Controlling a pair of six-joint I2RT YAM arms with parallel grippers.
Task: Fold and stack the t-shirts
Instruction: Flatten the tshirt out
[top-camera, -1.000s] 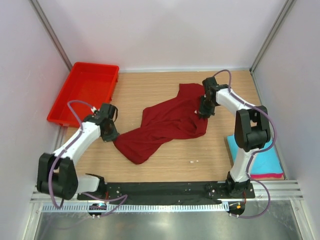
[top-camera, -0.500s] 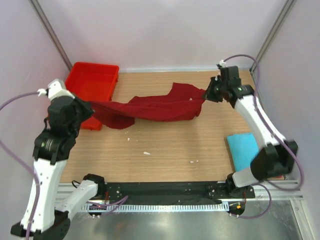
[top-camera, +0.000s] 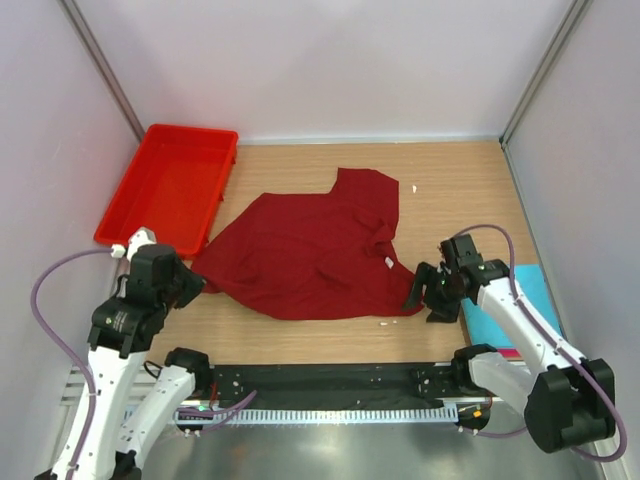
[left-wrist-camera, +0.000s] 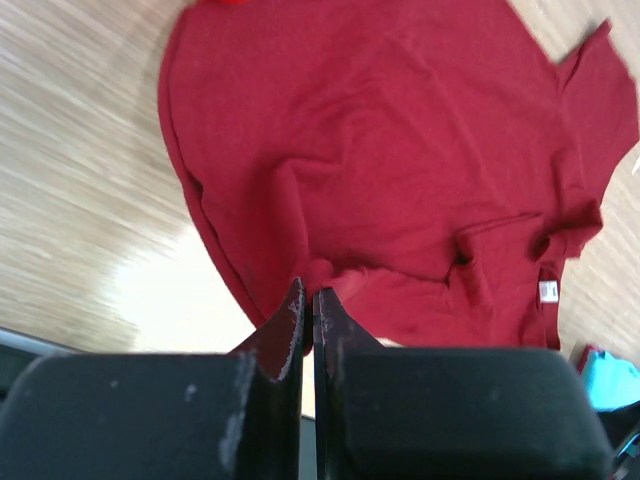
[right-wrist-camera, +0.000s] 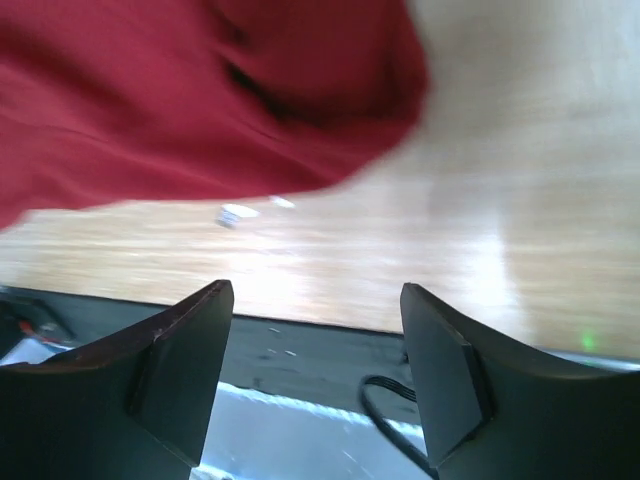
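Left hand (top-camera: 189, 283) closed, lower left, at corner of maroon shirt (top-camera: 300, 250); right hand (top-camera: 423, 299) open, empty, lower right; shirt spread over tabletop (top-camera: 455, 185) centre.

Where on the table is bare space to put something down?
Bare wood lies at the back right, between the maroon shirt and the right wall, and at the back between the red tray and the sleeve. The front right, by the turquoise shirt, is crowded.
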